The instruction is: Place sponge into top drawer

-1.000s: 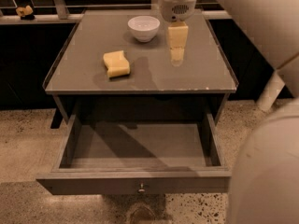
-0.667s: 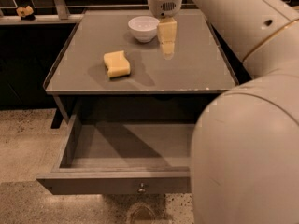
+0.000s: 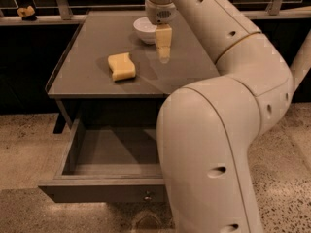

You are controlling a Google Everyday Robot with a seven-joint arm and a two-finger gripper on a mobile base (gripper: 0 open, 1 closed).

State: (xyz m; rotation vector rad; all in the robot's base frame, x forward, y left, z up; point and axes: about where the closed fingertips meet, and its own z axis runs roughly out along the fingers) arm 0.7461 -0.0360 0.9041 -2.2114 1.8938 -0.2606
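A pale-yellow, soft, wavy-edged sponge lies flat on the grey bench top, left of centre and nearer the front edge than the back. A small round white bowl stands near the back edge. The yellowish gripper points down just right of the bowl, apart from the sponge. Below the front edge, the wide grey-brown top drawer stands pulled open, with a small round metal knob on its front panel. The bulky cream robot arm hides the drawer's right part.

Speckled stone floor, grey table, dark wall behind, metal railing, dim warm light
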